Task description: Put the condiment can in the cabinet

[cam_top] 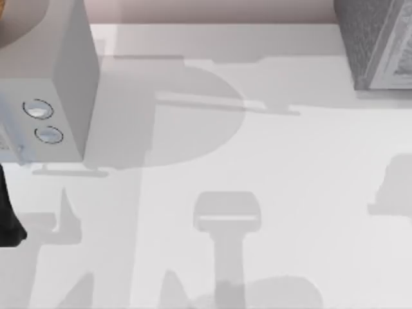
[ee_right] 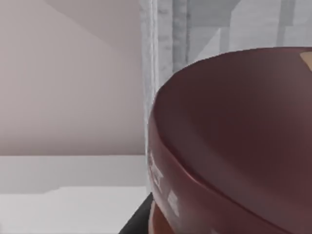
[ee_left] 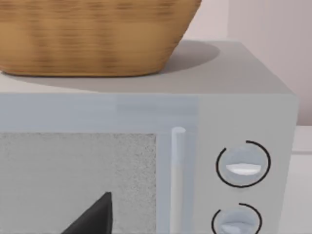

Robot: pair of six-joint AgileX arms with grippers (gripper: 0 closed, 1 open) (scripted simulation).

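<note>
The condiment can (ee_right: 234,141) sits very close in the right wrist view, its dark maroon lid domed and a strip of label below the rim. My right gripper is shut on it, with a dark finger (ee_right: 139,222) against the can's lower side. Behind the can rises the grey cabinet (ee_right: 165,53), and the same cabinet (cam_top: 380,45) stands at the table's far right corner in the top view. My left arm (cam_top: 9,215) is parked at the left edge, in front of the microwave. A dark part of my left gripper (ee_left: 92,217) shows low before the microwave door.
A grey microwave (cam_top: 61,84) stands at the far left, with two round knobs (ee_left: 243,164) and a vertical handle (ee_left: 178,180). A wicker basket (ee_left: 92,34) rests on top of it. The white table (cam_top: 257,161) stretches between microwave and cabinet, crossed by arm shadows.
</note>
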